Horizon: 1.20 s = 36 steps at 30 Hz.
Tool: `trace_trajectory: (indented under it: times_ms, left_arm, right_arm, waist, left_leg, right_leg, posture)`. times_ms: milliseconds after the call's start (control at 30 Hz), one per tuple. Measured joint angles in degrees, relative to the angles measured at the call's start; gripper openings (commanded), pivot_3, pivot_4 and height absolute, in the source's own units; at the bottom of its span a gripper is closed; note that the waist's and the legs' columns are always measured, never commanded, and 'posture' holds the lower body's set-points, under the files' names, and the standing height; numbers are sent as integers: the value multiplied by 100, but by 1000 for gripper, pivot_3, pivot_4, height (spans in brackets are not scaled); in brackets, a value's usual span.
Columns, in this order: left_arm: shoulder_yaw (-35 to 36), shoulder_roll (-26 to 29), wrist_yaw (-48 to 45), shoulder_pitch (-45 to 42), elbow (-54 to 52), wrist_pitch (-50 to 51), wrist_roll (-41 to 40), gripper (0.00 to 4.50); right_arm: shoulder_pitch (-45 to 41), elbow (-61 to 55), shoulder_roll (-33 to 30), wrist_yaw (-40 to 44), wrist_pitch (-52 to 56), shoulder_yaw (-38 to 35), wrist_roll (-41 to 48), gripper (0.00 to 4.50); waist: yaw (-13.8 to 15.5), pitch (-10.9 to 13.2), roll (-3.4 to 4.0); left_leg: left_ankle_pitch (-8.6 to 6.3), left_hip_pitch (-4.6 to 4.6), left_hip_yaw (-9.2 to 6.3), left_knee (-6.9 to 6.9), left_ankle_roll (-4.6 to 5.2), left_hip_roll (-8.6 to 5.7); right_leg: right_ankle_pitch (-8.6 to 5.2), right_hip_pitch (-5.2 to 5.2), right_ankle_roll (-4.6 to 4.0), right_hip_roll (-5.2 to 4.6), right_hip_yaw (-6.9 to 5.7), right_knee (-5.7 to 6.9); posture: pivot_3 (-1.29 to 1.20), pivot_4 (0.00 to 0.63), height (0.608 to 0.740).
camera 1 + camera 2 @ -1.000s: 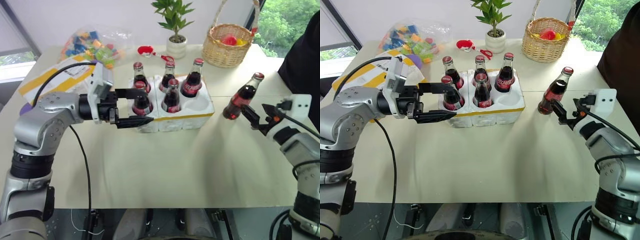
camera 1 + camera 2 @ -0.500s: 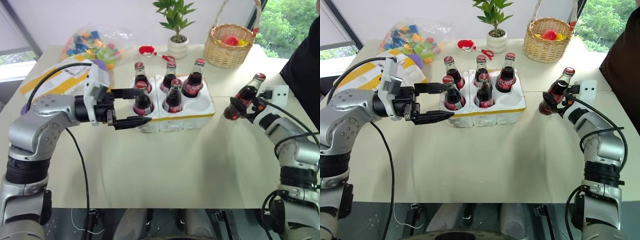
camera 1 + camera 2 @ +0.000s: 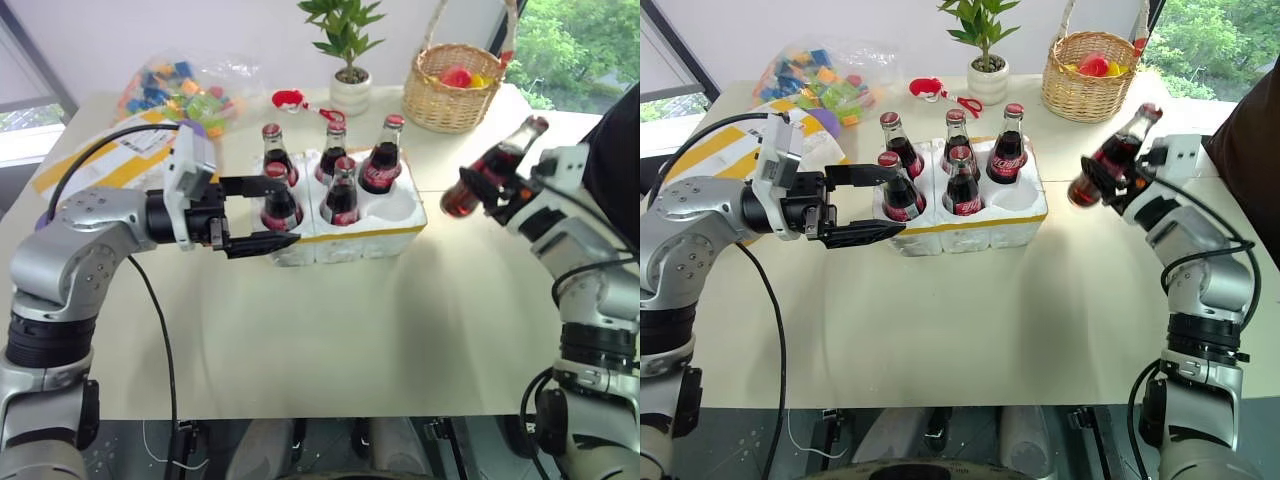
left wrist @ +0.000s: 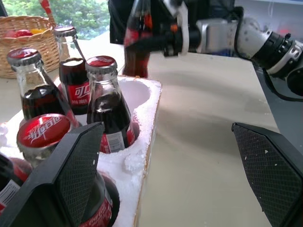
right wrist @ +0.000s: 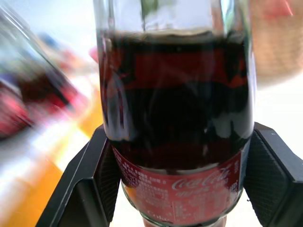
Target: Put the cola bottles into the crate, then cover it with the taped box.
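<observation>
One wicker basket (image 3: 452, 88) beyond crate (image 3: 345, 228)

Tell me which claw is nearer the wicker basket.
Right. The right claw, gripping a cola bottle, is just in front of the basket; the left claw is far across, beside the crate.

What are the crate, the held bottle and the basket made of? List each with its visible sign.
Crate: apparently white foam, matte; the left wrist view shows a crumbly, grainy rim.
Cola bottle in the right gripper: clear glossy glass by its look, dark drink showing through, paper-like red label.
Basket: woven wicker, tan, strands visible.
</observation>
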Motion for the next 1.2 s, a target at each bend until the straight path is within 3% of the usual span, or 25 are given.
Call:
trace_trajectory:
  times_ms: [133, 433, 800, 833, 900, 1200]
  left_arm:
    - [-2, -1, 5, -13, 0, 0, 0, 4500]
    - [0, 0, 15, -8, 1, -1, 3, 4500]
    - [10, 6, 112, -1, 0, -10, 5, 4500]
    - [8, 5, 113, -2, 0, -13, 6, 4500]
    - [7, 6, 114, -2, -1, -20, 8, 4500]
    - [611, 533, 289, 761, -124, -67, 147, 4500]
  right_arm:
    - [-337, -822, -21, 198, 485, 111, 648, 2813]
    - [12, -1050, 12, 403, 646, 1025, 464, 2813]
    - [-119, -371, -134, 867, 100, 2051, -712, 2813]
    - [-212, -249, -95, 880, 47, 2094, -790, 3887]
    - [-293, -93, -29, 893, -17, 2095, -841, 4459]
    - [-172, -407, -283, 1089, 477, 1744, -547, 4459]
  waist:
    - [8, -1, -2]
    - [57, 0, -4]
    - [49, -3, -8]
    - [41, -7, -14]
    - [23, -7, -16]
    - [43, -6, -13]
  left_leg:
    - [-6, 0, -1, -3, 3, 6]
    - [-5, -8, -1, 5, 0, 0]
    - [3, -7, 1, 5, -13, 2]
    - [3, -3, 1, 6, -13, 2]
    - [-8, 5, 1, 6, 6, 4]
    - [-11, 14, 1, -10, 8, 6]
  right_leg:
    - [-1, 0, -1, 3, 1, -1]
    - [1, -3, -1, 1, 4, -4]
    - [1, -3, -1, 3, 5, -3]
    - [3, 1, -4, 4, 5, -3]
    - [6, 8, -8, 5, 5, -6]
    - [5, 7, -10, 6, 9, -7]
  posture:
    - [0, 150, 732]
    - [0, 150, 732]
    - [0, 150, 732]
    - [0, 150, 732]
    - [0, 150, 732]
    - [0, 150, 732]
